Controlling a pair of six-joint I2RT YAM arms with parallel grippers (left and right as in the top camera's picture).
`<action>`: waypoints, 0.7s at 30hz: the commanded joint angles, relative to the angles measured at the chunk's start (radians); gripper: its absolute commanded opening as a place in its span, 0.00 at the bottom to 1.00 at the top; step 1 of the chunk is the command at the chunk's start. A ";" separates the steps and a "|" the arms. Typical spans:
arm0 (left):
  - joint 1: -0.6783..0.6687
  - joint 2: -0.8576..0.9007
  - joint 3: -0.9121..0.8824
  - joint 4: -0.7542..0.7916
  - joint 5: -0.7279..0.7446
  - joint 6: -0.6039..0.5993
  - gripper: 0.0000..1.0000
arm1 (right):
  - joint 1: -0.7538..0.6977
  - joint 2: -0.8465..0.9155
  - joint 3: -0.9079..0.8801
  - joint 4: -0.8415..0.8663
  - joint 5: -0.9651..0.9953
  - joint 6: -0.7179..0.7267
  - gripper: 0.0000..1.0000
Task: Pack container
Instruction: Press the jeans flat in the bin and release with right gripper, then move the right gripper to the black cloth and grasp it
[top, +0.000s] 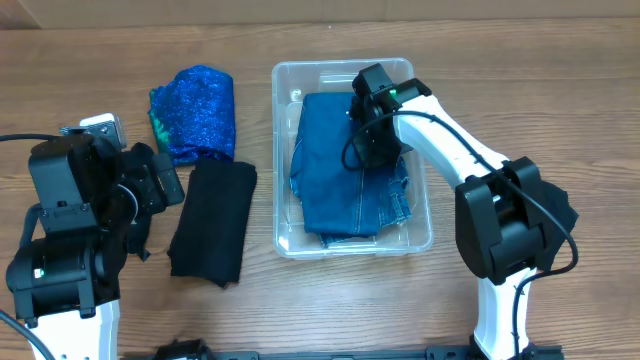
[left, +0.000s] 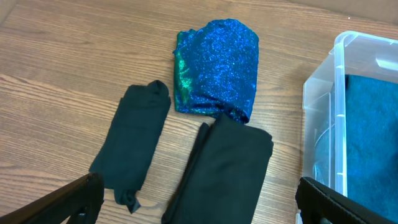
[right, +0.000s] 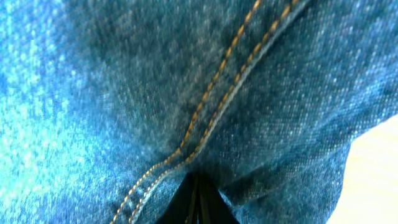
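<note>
One clear container (top: 279, 160) sits on the bench (top: 560, 60), with folded blue jeans (top: 335, 175) filling most of its floor. The right jaws are down inside it, against the denim. The wrist view shows only cloth, so I cannot tell whether the shut jaws grip. The left jaws stand wide apart, holding nothing, over a folded black cloth (left: 224, 168), near a smaller black cloth (left: 134, 140) and a sparkly blue cloth (left: 217, 65).

Clear glossy plastic container (top: 277, 150), denim jeans (top: 330, 170)
</note>
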 joint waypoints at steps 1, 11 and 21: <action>0.000 0.001 0.025 0.002 -0.009 0.016 1.00 | 0.000 0.007 0.087 -0.092 0.024 0.045 0.04; 0.000 0.001 0.025 0.002 -0.009 0.016 1.00 | -0.095 -0.243 0.485 -0.208 0.085 0.261 0.57; 0.000 0.001 0.025 0.002 -0.009 0.016 1.00 | -0.647 -0.463 0.492 -0.425 -0.202 0.328 1.00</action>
